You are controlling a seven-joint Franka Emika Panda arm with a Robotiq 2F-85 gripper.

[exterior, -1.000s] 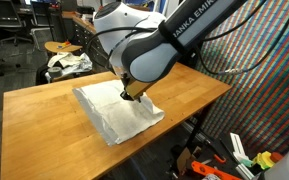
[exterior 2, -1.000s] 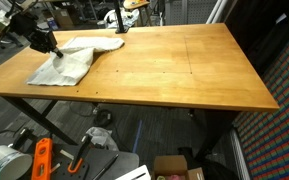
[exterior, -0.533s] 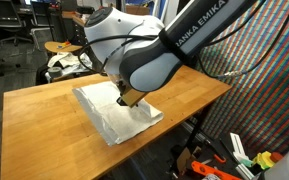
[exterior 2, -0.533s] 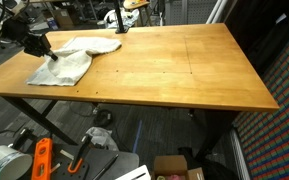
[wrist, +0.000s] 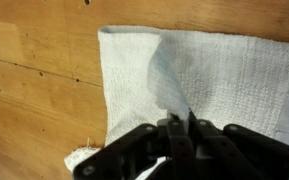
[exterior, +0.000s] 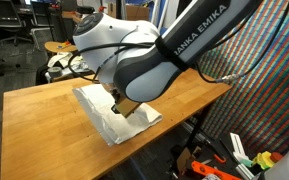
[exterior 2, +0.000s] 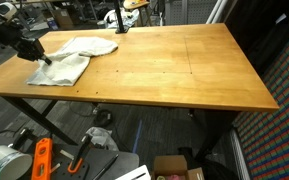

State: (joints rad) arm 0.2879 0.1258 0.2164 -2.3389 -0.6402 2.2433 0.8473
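We see the black gripper [wrist: 181, 125] pinched tight on a raised fold of the white woven cloth [wrist: 234, 70], which lies near 1 end of the light wooden table [exterior 2: 174, 70]; only that fold is up, and one end is already turned over onto the rest

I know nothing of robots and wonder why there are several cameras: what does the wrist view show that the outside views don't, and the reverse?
Only the wrist view shows the gripper up close, its fingers shut and pinching a raised fold of the white towel, and the weave of the cloth. Only an exterior view shows much of the arm, the full wooden table and the clutter on the floor. Both show the towel lying on the table, with the gripper at it.
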